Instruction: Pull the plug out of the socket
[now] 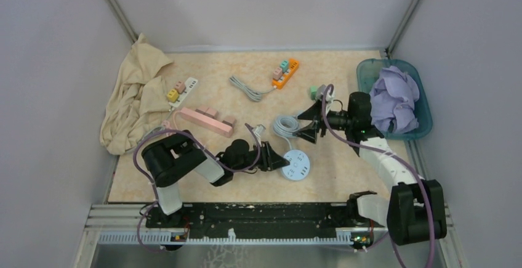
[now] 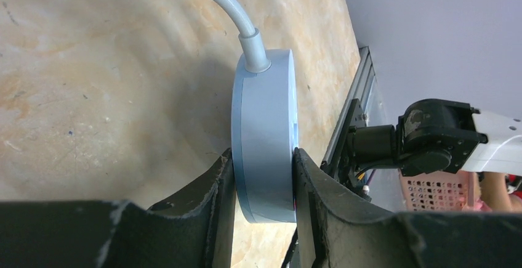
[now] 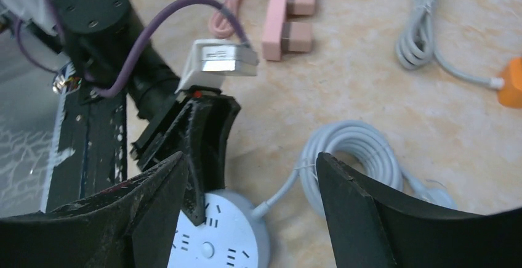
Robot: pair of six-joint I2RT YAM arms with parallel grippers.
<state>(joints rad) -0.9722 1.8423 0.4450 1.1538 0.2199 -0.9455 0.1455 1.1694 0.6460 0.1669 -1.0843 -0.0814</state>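
The round blue socket [image 1: 298,165] is held level just above the table [image 1: 363,169], towards the near edge and roughly midway between the 2 arms. The left gripper [image 1: 280,160] is clamped on its rim from the left: in the left wrist view 1 black finger [image 2: 221,182] presses on each flat face of the disc, both in contact. The socket's grey cable [image 1: 284,124] leaves the rim and runs to a loose coil lying just behind the socket. The right gripper [image 1: 306,124] hangs over that coil with its jaws wide apart and nothing between them; its wrist view looks down through the gap at the coil and at the socket's slotted top face, only part of which shows. A small green-and-grey piece [image 1: 316,90] lies on the table just behind the right wrist; I cannot tell whether it is a plug. Farther back sit a pink power strip [image 1: 206,120], a white power strip [image 1: 183,90] and an orange power strip [image 1: 286,73], each carrying small blocks. A beige cloth [image 1: 132,95] is heaped at the left edge, and a teal basket [image 1: 425,123] at the right holds a purple cloth [image 1: 394,98].
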